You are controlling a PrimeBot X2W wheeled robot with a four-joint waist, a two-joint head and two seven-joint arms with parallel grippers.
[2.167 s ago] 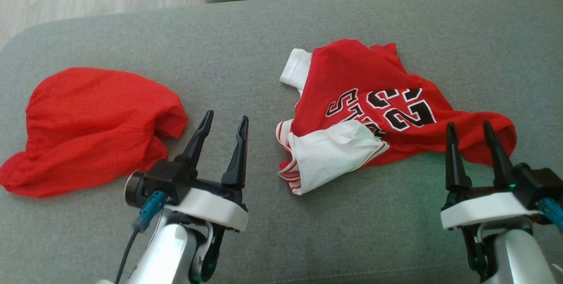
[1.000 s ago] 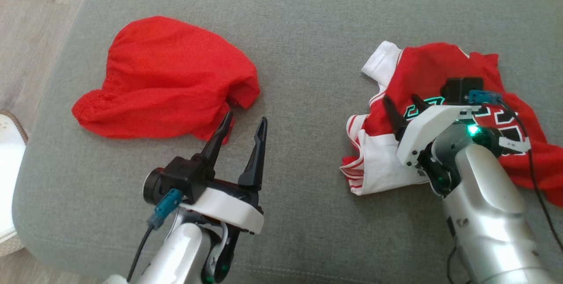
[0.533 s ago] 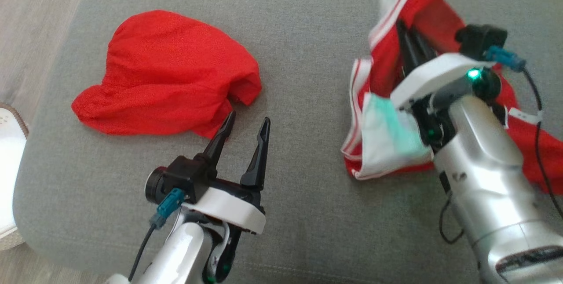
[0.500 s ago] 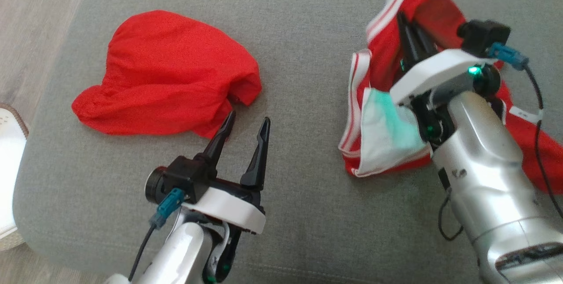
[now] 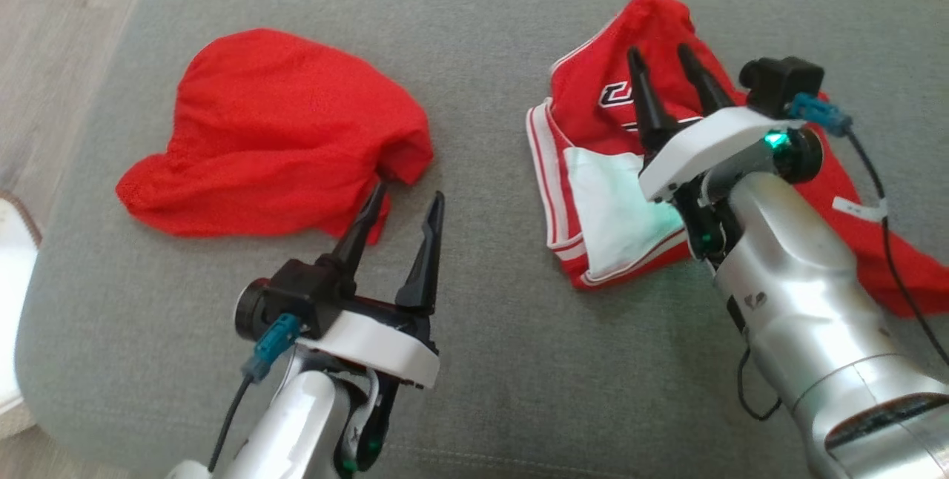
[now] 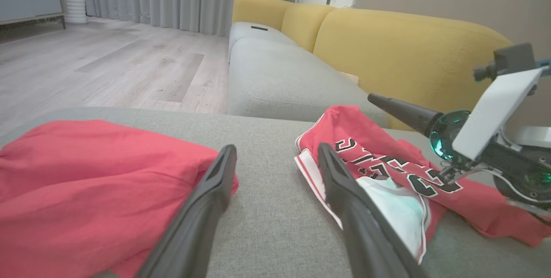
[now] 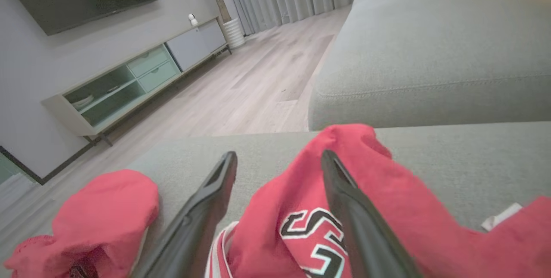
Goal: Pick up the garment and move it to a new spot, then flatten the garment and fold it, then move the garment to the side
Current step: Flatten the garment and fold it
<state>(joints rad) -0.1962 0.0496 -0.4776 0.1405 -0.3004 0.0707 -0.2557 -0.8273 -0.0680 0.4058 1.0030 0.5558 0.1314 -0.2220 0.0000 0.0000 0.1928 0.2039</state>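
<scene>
Two red garments lie well apart on the grey sofa cushion (image 5: pixel 482 360); the jersey (image 5: pixel 586 86) is on the robot's right side, the plain red garment (image 5: pixel 282 130) on its left. Black letters edged in white cross the jersey; an S reads clearly in the right wrist view, the rest is lost in folds; a small white tag (image 5: pixel 860 206) sits further right on it, its print too small to read. The jersey is crumpled; its long axis slants from a raised peak at the far side down to the near right, with white lining showing at its near-left corner. The right gripper (image 5: pixel 658 53) hangs over the lettering, fingers spread, grasping nothing; the left gripper (image 5: pixel 410 192) is spread too, tips just beside the plain red garment.
</scene>
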